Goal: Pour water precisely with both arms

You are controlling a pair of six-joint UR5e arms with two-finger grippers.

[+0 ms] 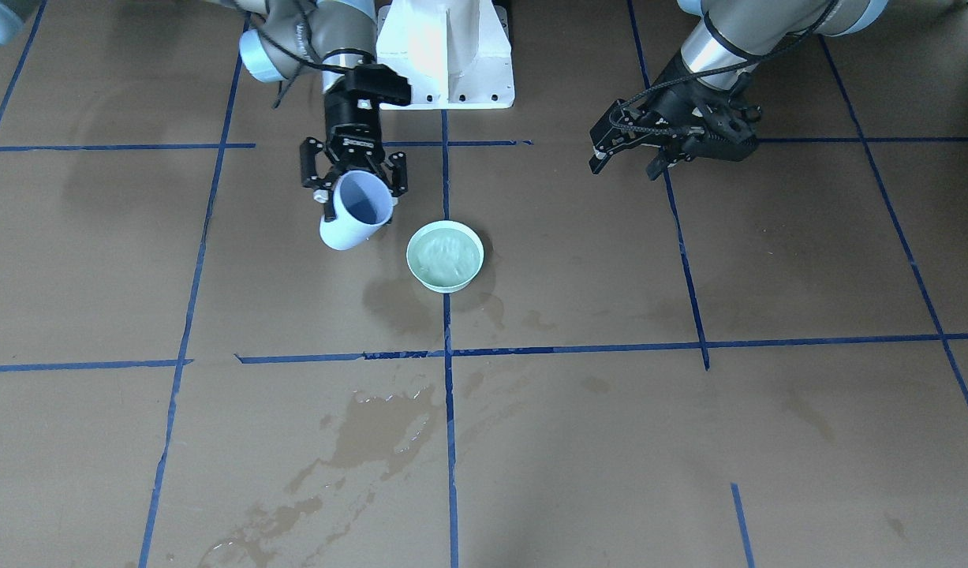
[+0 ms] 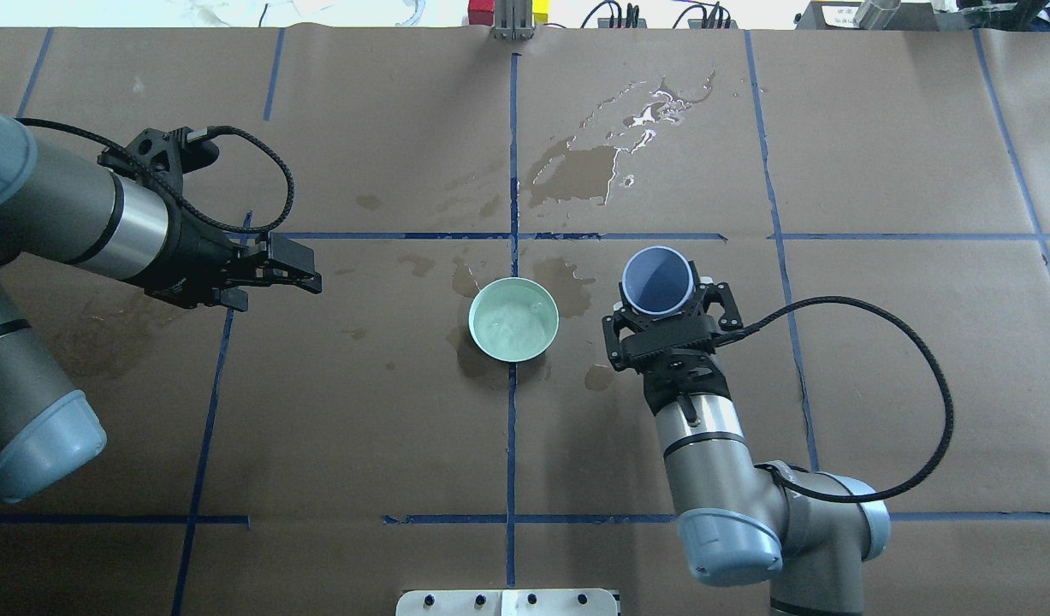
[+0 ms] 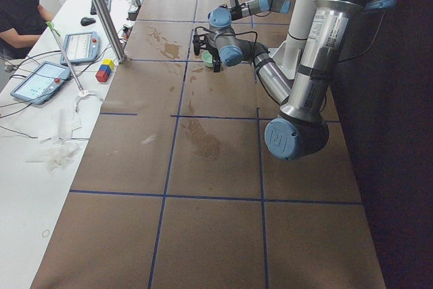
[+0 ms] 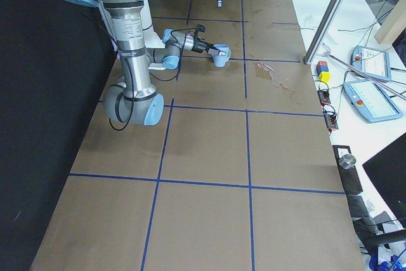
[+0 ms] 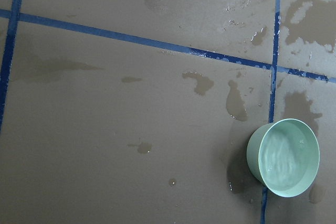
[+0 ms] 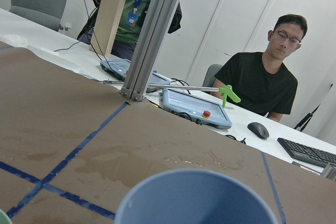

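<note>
A pale green bowl (image 2: 513, 319) stands near the table's middle and holds clear water (image 1: 446, 254) with a rippling surface. It also shows in the left wrist view (image 5: 283, 157). My right gripper (image 2: 659, 295) is shut on a pale blue cup (image 1: 356, 209). It holds the cup tilted above the table, beside the bowl and apart from it. The cup's inside (image 2: 657, 280) looks empty, and its rim (image 6: 194, 198) fills the bottom of the right wrist view. My left gripper (image 2: 306, 272) hovers well away on the bowl's other side, empty, its fingers wide apart.
Wet stains and a shiny puddle (image 2: 614, 158) lie on the brown paper beyond the bowl, with smaller stains (image 2: 580, 278) around it. Blue tape lines (image 2: 513, 428) cross the table. The white pedestal (image 1: 444, 51) stands between the arms. An operator (image 6: 268, 82) sits beyond the far edge.
</note>
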